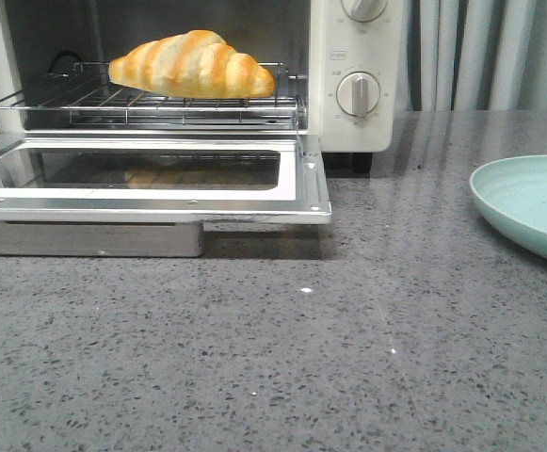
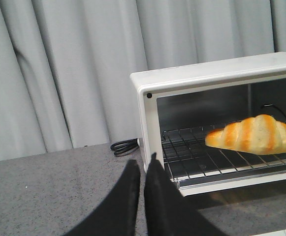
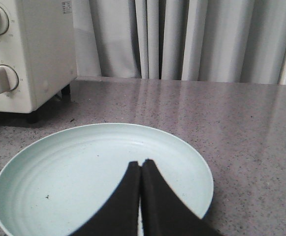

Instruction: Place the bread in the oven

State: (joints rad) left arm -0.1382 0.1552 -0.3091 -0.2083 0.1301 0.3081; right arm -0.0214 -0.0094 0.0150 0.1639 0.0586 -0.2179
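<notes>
The bread (image 1: 194,64), a golden-orange roll with pale stripes, lies on the wire rack (image 1: 151,104) inside the cream-white oven (image 1: 356,71). The oven door (image 1: 151,179) is folded down flat and open. The bread also shows in the left wrist view (image 2: 255,134), on the rack. My left gripper (image 2: 142,165) is shut and empty, hovering by the oven's (image 2: 147,110) outer corner, apart from the bread. My right gripper (image 3: 140,165) is shut and empty above the mint-green plate (image 3: 59,172). Neither gripper shows in the front view.
The plate (image 1: 527,202) sits at the right of the grey speckled counter. The oven's two dials (image 1: 359,93) face forward on its right side. A black cable (image 2: 125,146) lies coiled behind the oven's left side. Grey curtains hang at the back.
</notes>
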